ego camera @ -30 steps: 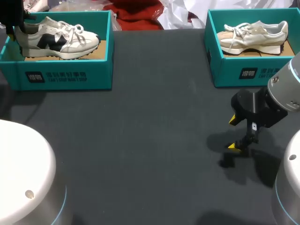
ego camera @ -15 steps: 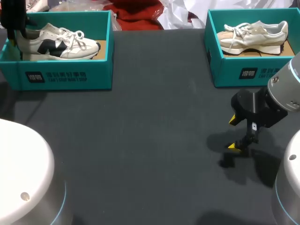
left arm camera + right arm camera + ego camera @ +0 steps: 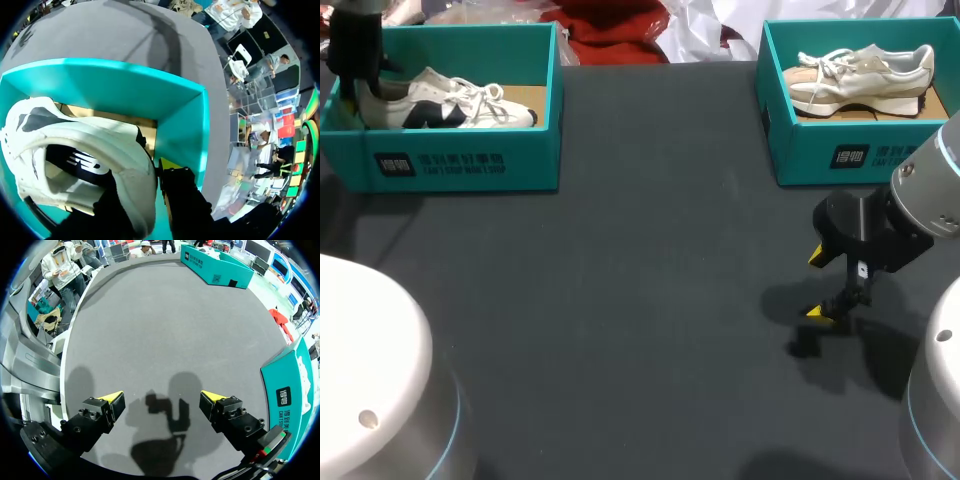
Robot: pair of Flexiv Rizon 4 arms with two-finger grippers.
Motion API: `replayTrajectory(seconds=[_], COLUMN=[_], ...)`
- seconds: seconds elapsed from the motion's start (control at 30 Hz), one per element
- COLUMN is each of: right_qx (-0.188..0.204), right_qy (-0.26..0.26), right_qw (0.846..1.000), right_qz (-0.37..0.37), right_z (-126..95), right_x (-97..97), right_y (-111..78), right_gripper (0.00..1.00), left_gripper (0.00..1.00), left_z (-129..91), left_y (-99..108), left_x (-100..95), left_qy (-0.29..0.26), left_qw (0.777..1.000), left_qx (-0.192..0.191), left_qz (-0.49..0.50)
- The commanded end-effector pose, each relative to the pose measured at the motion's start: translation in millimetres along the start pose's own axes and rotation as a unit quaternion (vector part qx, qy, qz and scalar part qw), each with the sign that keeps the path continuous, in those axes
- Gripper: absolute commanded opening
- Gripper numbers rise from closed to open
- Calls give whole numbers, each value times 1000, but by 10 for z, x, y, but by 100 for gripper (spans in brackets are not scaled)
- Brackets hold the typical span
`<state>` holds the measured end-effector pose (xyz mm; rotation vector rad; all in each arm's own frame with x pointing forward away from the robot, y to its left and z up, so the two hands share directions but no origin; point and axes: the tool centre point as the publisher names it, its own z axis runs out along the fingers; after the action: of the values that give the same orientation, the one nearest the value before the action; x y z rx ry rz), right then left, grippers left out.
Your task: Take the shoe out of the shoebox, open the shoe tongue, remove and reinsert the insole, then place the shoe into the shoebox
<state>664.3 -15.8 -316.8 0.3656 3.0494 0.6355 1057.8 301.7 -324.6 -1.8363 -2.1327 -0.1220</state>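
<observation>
A white shoe with black side marks [image 3: 460, 103] lies low inside the teal left shoebox [image 3: 470, 160], toe pointing right. My left gripper [image 3: 358, 82] stands at the box's left end, shut on the shoe's heel. In the left wrist view the heel collar of the shoe [image 3: 80, 145] fills the space between the fingers of the left gripper [image 3: 152, 175], with the box wall [image 3: 125, 92] ahead of it. My right gripper [image 3: 817, 285] hangs open over bare dark table at the right. In its own view the right gripper [image 3: 162, 400] holds nothing.
A second teal shoebox [image 3: 850, 155] with a beige shoe [image 3: 860, 75] stands at the back right, just behind the right gripper. The white arm bases [image 3: 370, 370] occupy the front corners. Dark tabletop [image 3: 640, 280] lies between the two boxes.
My left gripper has lowered the white shoe from above the left box's rim down into the box. The right arm has stayed put.
</observation>
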Motion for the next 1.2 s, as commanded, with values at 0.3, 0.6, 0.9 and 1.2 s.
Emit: replayTrajectory(seconds=[0.3, 0.6, 0.9, 1.2], right_qx=[1, 1, 1, 1], right_qy=[-2, -2, -2, -2], right_qw=[1000, 1000, 1000, 1000], right_qz=[0, 0, 0, 0], right_z=[0, 0, 0, 0], right_x=[18, 18, 18, 18], right_y=[-3, -3, -3, -3], right_gripper=[100, 100, 100, 100], left_gripper=[0, 0, 0, 2], left_z=[124, 209, 351, 417], left_y=[-16, -39, -6, 0], left_x=[-103, -183, -246, -233], left_qy=[3, 8, 13, 3], left_qw=[1000, 1000, 1000, 1000], left_qx=[10, 12, 23, 30], left_qz=[-2, -2, -4, -2])
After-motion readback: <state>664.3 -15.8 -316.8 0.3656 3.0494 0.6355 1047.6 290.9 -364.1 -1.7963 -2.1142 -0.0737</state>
